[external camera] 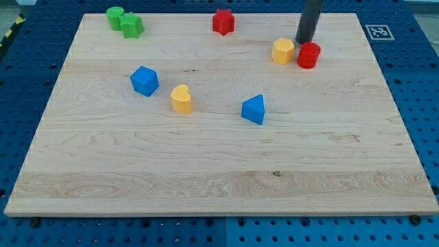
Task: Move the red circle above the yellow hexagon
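The red circle (309, 55) stands at the view's upper right, just to the right of the yellow hexagon (282, 51). The dark rod comes down from the view's top; my tip (302, 41) sits just above the red circle's upper left, close to the gap between it and the hexagon.
A red star-like block (223, 21) sits at the top centre. Two green blocks (115, 16) (132, 26) sit together at the top left. A blue cube (145, 80), a yellow heart (182, 99) and a blue triangle (254, 109) lie mid-board. The wooden board (219, 185) rests on a blue pegboard.
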